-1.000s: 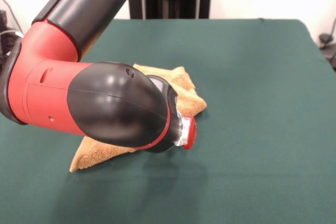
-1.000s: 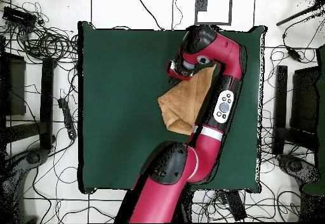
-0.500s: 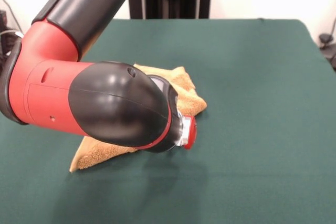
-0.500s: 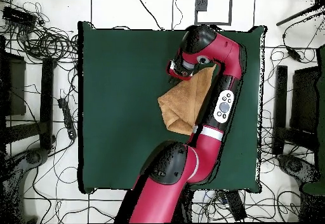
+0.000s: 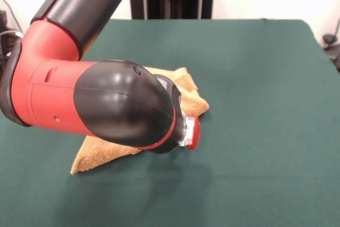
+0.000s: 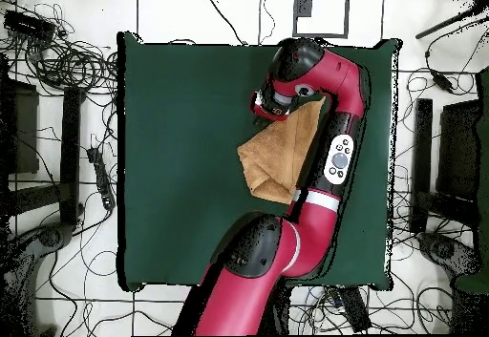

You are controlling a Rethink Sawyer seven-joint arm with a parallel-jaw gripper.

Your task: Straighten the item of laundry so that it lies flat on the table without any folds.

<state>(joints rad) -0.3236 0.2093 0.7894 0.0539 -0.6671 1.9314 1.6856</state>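
Towel (image 5: 187, 90) sits bunched and folded on the green table (image 5: 265, 78), mostly under the arm (image 5: 95, 104). Gripper (image 5: 191, 132) is low at its edge; can't tell how wide it's open or whether it's holding anything.

One towel (image 5: 188, 91) on show, golden-orange, bunched at about the centre of the cloth-covered surface, and that's the only piece of laundry out there. One table (image 5: 255, 78), dark green, filling the front view. One robot arm (image 5: 101, 102), red and black, coming in from 10 o'clock in the front view and from 6 o'clock in the overhead (image 6: 329, 152). One of each.
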